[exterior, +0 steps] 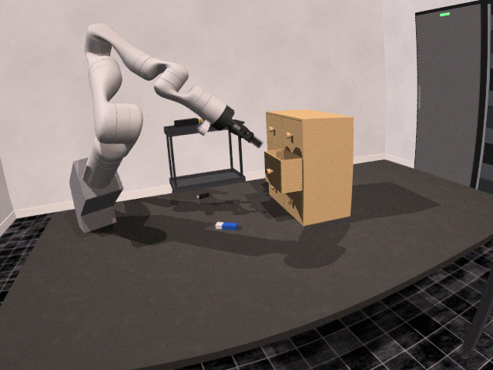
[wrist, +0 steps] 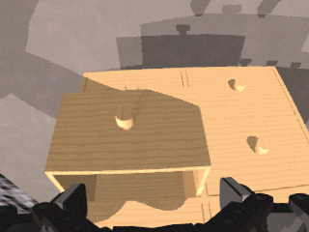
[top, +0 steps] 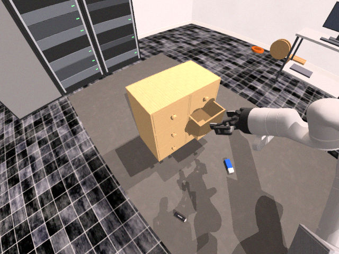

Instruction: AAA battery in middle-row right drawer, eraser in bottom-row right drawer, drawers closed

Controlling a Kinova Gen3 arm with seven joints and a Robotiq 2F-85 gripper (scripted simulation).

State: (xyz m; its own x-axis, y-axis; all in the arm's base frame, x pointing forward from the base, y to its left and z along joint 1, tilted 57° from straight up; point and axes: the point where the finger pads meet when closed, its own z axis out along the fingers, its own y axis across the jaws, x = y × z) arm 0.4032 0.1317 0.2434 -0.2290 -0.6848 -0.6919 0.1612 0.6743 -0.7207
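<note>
The small chest (top: 172,87) (exterior: 326,167) (wrist: 263,116) stands upright. Its right middle drawer (top: 205,129) (exterior: 291,175) (wrist: 127,150) is pulled partly out; I see no object in the visible part of its inside. The other drawers look pushed in; the bottom right one is partly hidden. The dark AAA battery (top: 180,216) (exterior: 203,195) lies on the table, out in front of the chest's left side. The blue and white eraser (top: 229,165) (exterior: 226,226) lies on the table in front of the right side. My gripper (top: 222,118) (exterior: 256,141) (wrist: 153,196) is open and empty, above and just in front of the open drawer.
The pulled-out drawer juts toward the arm, below the fingers. The knobs of the left column (top: 173,117) and the top right knob (top: 205,99) (exterior: 289,136) stick out of the front. The table's edge (exterior: 350,318) runs along the near side in the exterior view.
</note>
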